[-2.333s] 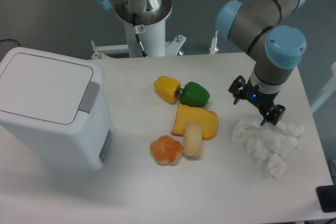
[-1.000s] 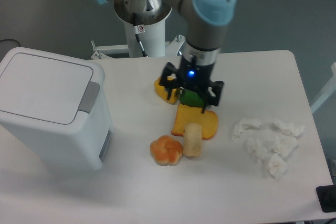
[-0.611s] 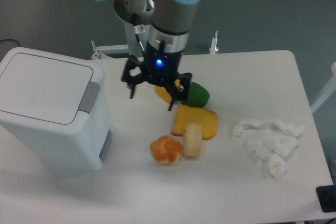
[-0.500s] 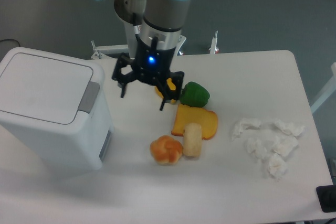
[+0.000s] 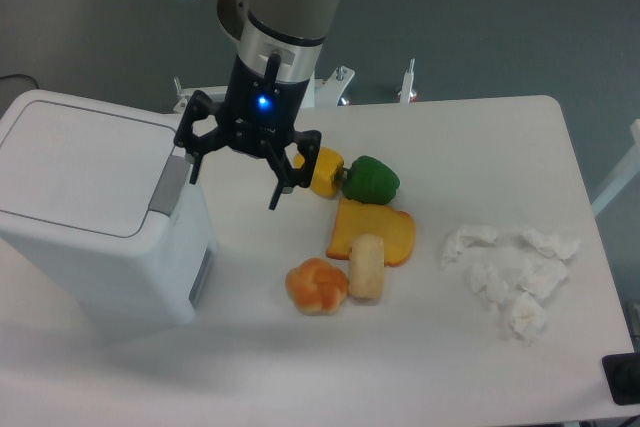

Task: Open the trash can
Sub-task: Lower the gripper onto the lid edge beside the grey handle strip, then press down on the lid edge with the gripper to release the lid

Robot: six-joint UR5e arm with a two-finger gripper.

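The trash can (image 5: pixel 90 207) is a big white boxy bin at the left of the table. Its flat lid (image 5: pixel 75 164) lies closed, with a grey push tab (image 5: pixel 168 183) at the right rim. My gripper (image 5: pixel 233 179) hangs open just right of the tab, at about the height of the bin's top. One fingertip (image 5: pixel 190 173) is close beside the tab and the other (image 5: pixel 273 201) is over the table. Nothing is between the fingers.
A yellow pepper (image 5: pixel 322 171) and a green pepper (image 5: pixel 371 179) lie right of the gripper. In front of them are an orange cheese wedge (image 5: pixel 373 231), a pale roll (image 5: pixel 366 266) and an orange bun (image 5: pixel 317 286). Crumpled white tissues (image 5: pixel 510 274) lie at the right.
The arm has swept left from the tissues, over the food, to the bin's right rim. The gripper stayed open. The lid has not moved.
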